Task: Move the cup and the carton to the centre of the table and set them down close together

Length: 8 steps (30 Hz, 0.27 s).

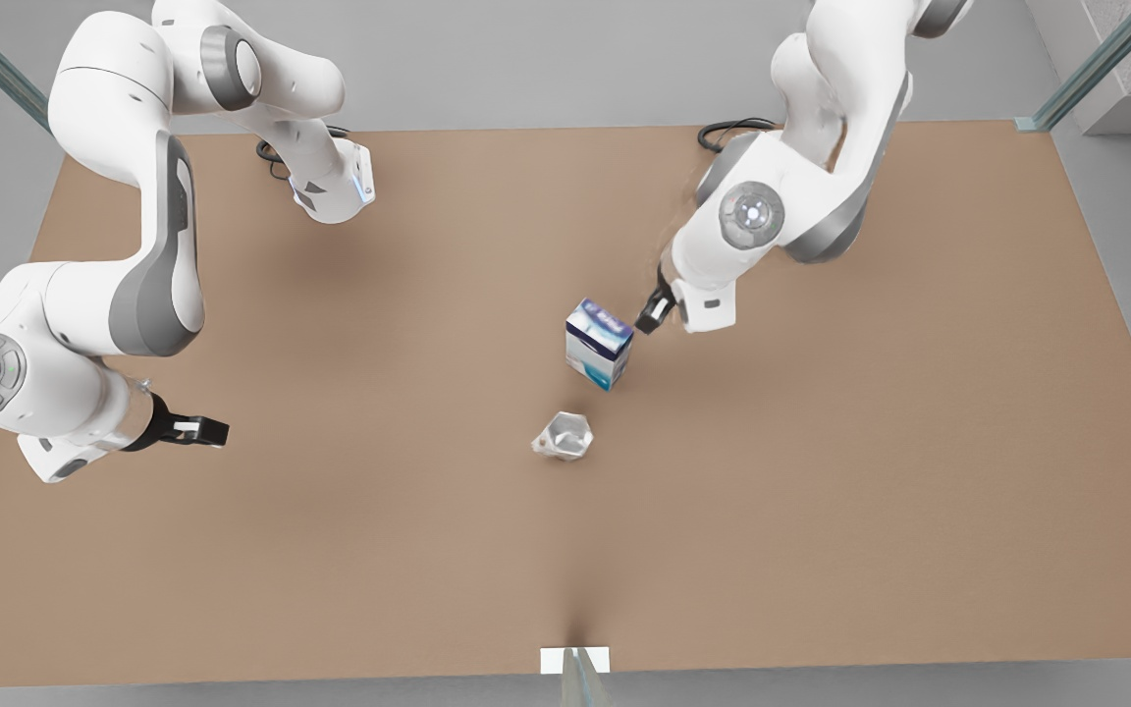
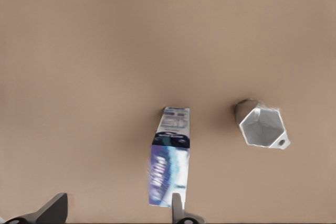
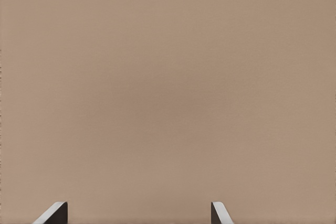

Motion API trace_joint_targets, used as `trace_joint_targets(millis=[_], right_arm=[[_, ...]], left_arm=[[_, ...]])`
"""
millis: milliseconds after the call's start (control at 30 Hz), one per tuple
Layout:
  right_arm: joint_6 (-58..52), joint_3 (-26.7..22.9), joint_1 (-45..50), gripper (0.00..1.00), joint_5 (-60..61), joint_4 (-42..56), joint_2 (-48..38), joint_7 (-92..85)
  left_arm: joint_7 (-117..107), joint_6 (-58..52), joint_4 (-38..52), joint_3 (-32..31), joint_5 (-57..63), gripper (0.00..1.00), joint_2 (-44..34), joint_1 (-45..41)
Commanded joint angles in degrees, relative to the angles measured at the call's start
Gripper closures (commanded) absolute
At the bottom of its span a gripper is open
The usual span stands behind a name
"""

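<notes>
The carton (image 1: 599, 343) stands upright near the middle of the tan table (image 1: 350, 550); its navy band carries white lettering too blurred to read. The cup (image 1: 563, 436) sits near it, apart, toward the near edge. The left gripper (image 1: 652, 314), jaws open, hovers just beside the carton's top. The right gripper (image 1: 200, 429) waits open, far left. Grey floor surrounds the table.

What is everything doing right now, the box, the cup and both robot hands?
carton: upright on the table, not held
cup: on the table near the carton, apart from it, not held
left gripper: open, beside the carton's top
right gripper: open, holding nothing, waiting off to the front view's left
</notes>
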Motion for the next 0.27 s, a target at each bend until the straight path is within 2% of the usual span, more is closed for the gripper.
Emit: trace_joint_targets(millis=[0, 67, 133, 233], right_arm=[[0.0, 0.0, 0.0, 0.0, 0.0, 0.1, 0.0, 0.0], [0.1, 0.0, 0.0, 0.0, 0.0, 0.0, 0.0, 0.0], [0.1, 0.0, 0.0, 0.0, 0.1, 0.1, 0.0, 0.0], [0.1, 0.0, -0.1, 0.0, 0.0, 0.1, 0.0, 0.0]], left_arm=[[16.8, -2.5, 1.2, 0.8, 2.9, 0.0, -0.2, 5.8], [63.1, -4.5, 2.5, 0.8, 17.4, 0.0, -0.5, 17.7], [68.2, -3.9, 2.5, 0.8, 17.4, 0.0, -0.5, 21.0], [68.5, -2.3, 2.5, 0.8, 17.4, 0.0, -0.4, 21.1]])
